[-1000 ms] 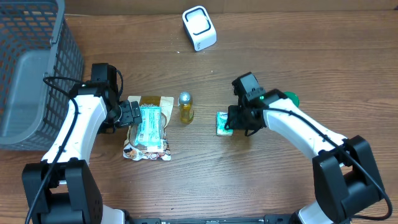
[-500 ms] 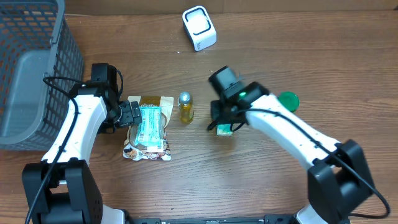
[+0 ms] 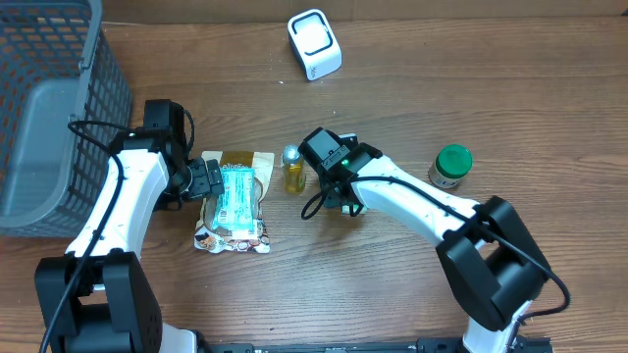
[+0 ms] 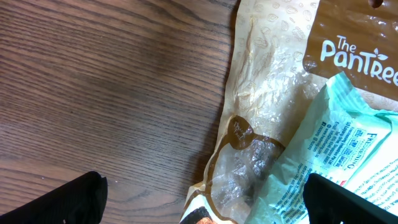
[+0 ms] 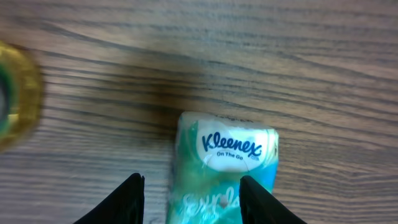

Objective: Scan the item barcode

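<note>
Directions are read on the overhead view, with 12 o'clock at the far edge of the table [image 3: 549,88].

1. Grey mesh basket [image 3: 59,59]: occupies the far-left corner, at 10 o'clock from the table centre.
2. Left gripper [image 3: 209,181]: released, jaws fully spread. It sits at the 9 o'clock edge of a brown snack bag [image 3: 235,235]. In the left wrist view both fingertips [image 4: 68,202] appear at the lower corners, apart from the bag.
3. Teal wipes pack [image 3: 235,194]: lies on top of the brown snack bag and covers its middle.
4. Small bottle [image 3: 292,172]: yellow contents, silver cap, upright. It stands just beside the bag at its 3 o'clock side.
5. Barcode scanner [image 3: 314,44]: white, at 12 o'clock from the bottle, well apart from all other items and near the far edge.
6. Right gripper [image 5: 191,180]: positioned at 4 o'clock from the bottle, near it. Its jaws are partly spread, one finger beside and the other over the Kleenex pack [image 5: 227,149], which is on the wood with its label facing up. The fingers are not clamping the pack. In the overhead view the gripper hides the pack.
7. Green-lidded jar [image 3: 451,165]: upright at 3 o'clock from the right gripper, well apart.
</note>
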You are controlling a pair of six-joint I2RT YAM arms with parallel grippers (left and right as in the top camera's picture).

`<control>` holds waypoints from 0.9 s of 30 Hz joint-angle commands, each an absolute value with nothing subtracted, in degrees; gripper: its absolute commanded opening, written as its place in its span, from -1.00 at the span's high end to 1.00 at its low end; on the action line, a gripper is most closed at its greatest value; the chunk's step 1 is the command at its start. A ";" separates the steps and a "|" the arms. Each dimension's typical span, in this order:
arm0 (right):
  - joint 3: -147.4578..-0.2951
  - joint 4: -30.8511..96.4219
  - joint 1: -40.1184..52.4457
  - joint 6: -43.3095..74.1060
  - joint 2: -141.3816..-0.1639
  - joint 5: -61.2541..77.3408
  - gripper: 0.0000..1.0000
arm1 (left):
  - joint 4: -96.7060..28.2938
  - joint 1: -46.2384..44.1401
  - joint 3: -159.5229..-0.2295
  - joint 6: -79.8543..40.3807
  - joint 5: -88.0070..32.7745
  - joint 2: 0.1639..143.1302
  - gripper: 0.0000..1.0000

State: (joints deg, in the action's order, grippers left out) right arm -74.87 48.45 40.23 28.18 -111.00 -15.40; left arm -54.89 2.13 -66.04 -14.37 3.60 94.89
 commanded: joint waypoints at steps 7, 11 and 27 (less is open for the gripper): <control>-74.96 48.12 40.45 28.75 -114.89 -16.88 0.19 | -55.00 1.96 -66.92 -13.72 3.14 95.13 -0.99; -75.02 48.12 40.42 28.73 -114.89 -16.84 0.61 | -55.00 1.96 -66.92 -13.72 3.14 95.13 -0.99; -78.63 50.89 33.47 24.73 -105.73 7.01 0.93 | -55.00 1.96 -66.92 -13.72 3.16 95.13 -0.99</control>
State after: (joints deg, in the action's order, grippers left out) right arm -76.84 51.05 36.77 27.57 -110.26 -4.73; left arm -54.89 2.13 -66.04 -14.37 3.60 94.89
